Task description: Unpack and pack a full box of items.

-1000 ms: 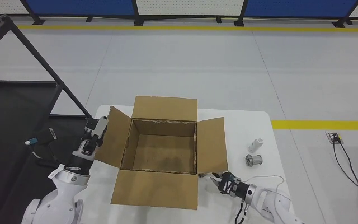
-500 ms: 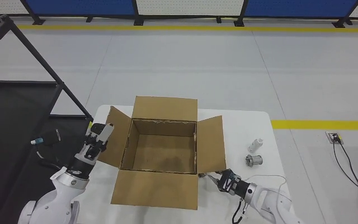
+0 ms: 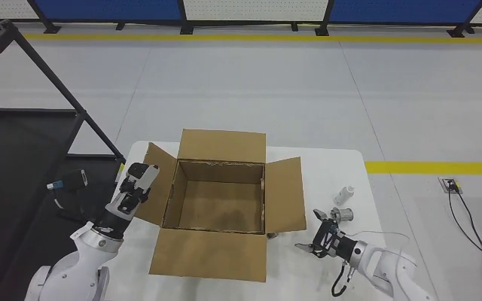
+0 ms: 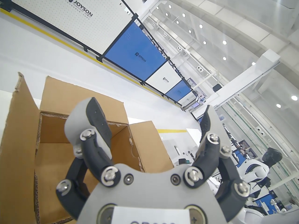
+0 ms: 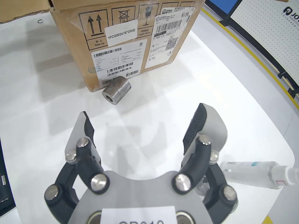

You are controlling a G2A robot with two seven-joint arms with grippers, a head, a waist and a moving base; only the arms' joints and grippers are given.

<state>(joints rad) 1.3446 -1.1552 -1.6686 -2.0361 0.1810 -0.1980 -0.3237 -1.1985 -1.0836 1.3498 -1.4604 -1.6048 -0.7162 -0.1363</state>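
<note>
The brown box (image 3: 222, 203) sits open in the middle of the table (image 3: 331, 162). The left gripper (image 4: 150, 108) is by its left flap, fingers wide apart, holding nothing. The right gripper (image 5: 143, 111) is low over the table, fingers apart too. A small metal tube (image 5: 116, 90) lies against the box's side.

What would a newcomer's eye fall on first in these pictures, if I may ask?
The big open cardboard box in the middle of the white table, flaps spread. A small metal cylinder lies at the foot of its labelled side, in front of the open right gripper.
</note>
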